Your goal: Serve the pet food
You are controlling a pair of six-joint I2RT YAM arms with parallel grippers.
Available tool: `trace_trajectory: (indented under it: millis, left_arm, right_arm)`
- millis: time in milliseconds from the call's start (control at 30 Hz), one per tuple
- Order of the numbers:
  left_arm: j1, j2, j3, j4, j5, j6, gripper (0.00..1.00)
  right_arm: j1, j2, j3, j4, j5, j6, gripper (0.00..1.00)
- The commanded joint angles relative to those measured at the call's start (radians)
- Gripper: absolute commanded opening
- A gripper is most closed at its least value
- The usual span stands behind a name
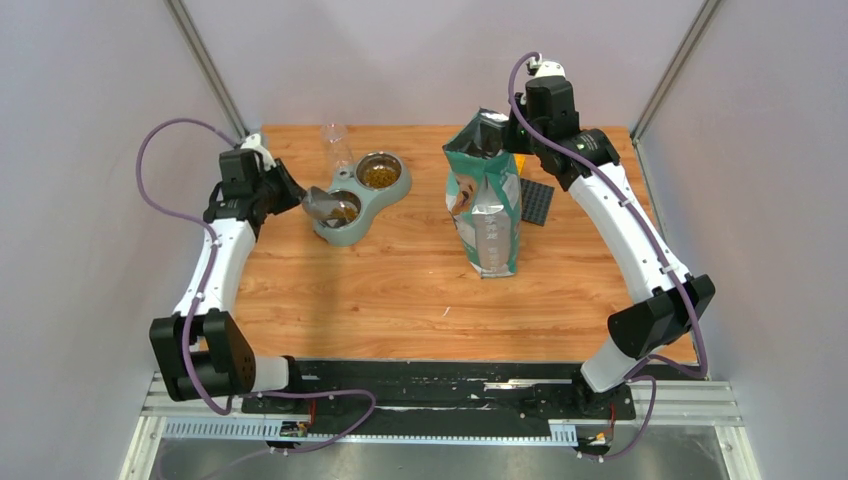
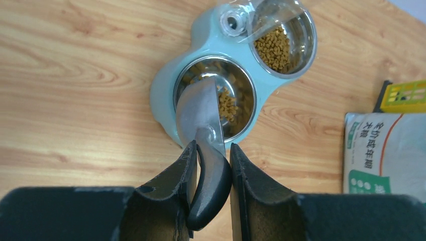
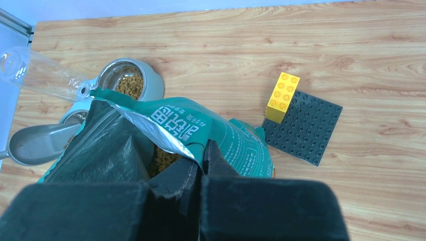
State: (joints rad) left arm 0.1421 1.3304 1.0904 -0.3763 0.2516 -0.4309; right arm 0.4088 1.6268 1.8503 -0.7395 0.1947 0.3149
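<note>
Pet food (image 2: 228, 105) lies in the near steel bowl of a pale green double feeder (image 2: 163, 95), and more pet food (image 2: 274, 47) fills the far bowl. My left gripper (image 2: 211, 150) is shut on the dark handle of a grey metal scoop (image 2: 201, 113), whose cup is tipped over the near bowl. The green-and-white bag (image 1: 487, 195) stands upright mid-table. My right gripper (image 3: 203, 150) is shut on the bag's (image 3: 201, 125) open top edge, and kibble (image 3: 161, 159) shows inside it.
A clear plastic bottle (image 2: 256, 17) is mounted on the feeder by the far bowl. Right of the bag, a yellow brick (image 3: 283, 96) sits on a dark studded baseplate (image 3: 304, 128). Grey walls enclose the wooden table (image 1: 400, 290).
</note>
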Motion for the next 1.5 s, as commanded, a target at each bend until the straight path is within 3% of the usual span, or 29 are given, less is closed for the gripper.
trace_trajectory:
  millis: [0, 300, 433, 567, 633, 733, 833, 900, 1200, 1467]
  left_arm:
    - [-0.063, -0.048, 0.092, -0.020, -0.145, 0.161, 0.00]
    - [-0.125, -0.086, 0.221, -0.133, -0.265, 0.294, 0.00]
    - [-0.129, -0.115, 0.312, -0.169, -0.140, 0.287, 0.00]
    - [-0.129, -0.132, 0.411, -0.136, 0.130, 0.203, 0.00]
    - [-0.129, -0.144, 0.413, -0.046, 0.289, 0.120, 0.00]
    - [-0.131, -0.182, 0.368, 0.235, 0.462, -0.062, 0.00]
    - [-0.147, -0.174, 0.312, 0.501, 0.504, -0.369, 0.00]
    - [-0.190, -0.136, 0.333, 0.604, 0.510, -0.470, 0.00]
    - [-0.397, 0.024, 0.460, 0.512, 0.482, -0.337, 0.00]
    - [-0.438, 0.038, 0.531, 0.187, 0.380, -0.079, 0.00]
  right_arm:
    - [-0.024, -0.044, 0.003, 0.119, 0.039, 0.012, 0.00]
    - [-0.024, -0.041, 0.003, 0.126, 0.031, 0.017, 0.00]
    - [-0.024, -0.042, 0.001, 0.126, 0.028, 0.019, 0.00]
    - [-0.024, -0.042, 0.002, 0.126, 0.024, 0.019, 0.00]
    - [-0.024, -0.041, 0.004, 0.126, 0.013, 0.015, 0.00]
    - [-0.023, -0.036, 0.008, 0.125, -0.012, 0.009, 0.00]
    - [-0.019, -0.034, 0.011, 0.124, -0.037, 0.000, 0.00]
    - [-0.010, -0.031, 0.017, 0.124, -0.054, -0.017, 0.00]
    - [0.084, 0.038, 0.208, 0.038, -0.016, -0.163, 0.00]
    - [0.103, 0.071, 0.291, -0.003, 0.058, -0.193, 0.00]
